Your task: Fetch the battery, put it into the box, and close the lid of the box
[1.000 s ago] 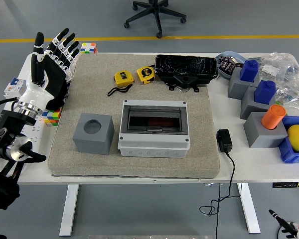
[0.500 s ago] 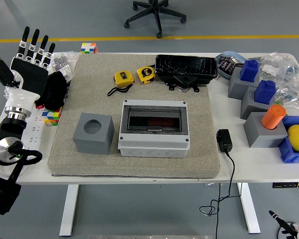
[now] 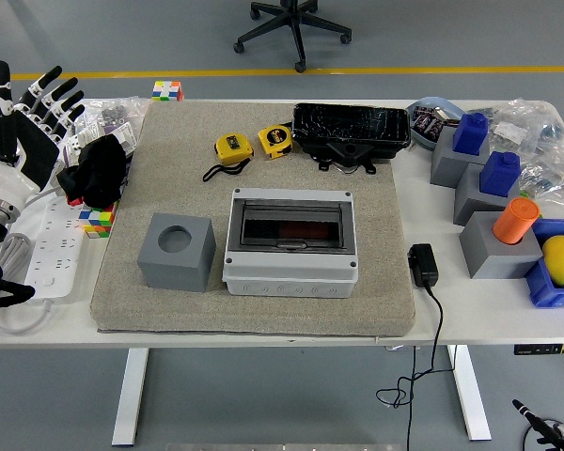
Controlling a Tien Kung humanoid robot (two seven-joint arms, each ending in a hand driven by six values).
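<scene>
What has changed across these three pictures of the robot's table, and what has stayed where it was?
The left hand, fingers spread and empty, has drawn back leftward off the beige mat toward the table's left edge, uncovering the black cloth bundle. It took hold of nothing. The grey box with the dark lid, the grey cube with a round hole and both yellow tape measures stayed put.

The white desk carries a beige mat, a white power strip (left edge), and a black adapter.
</scene>
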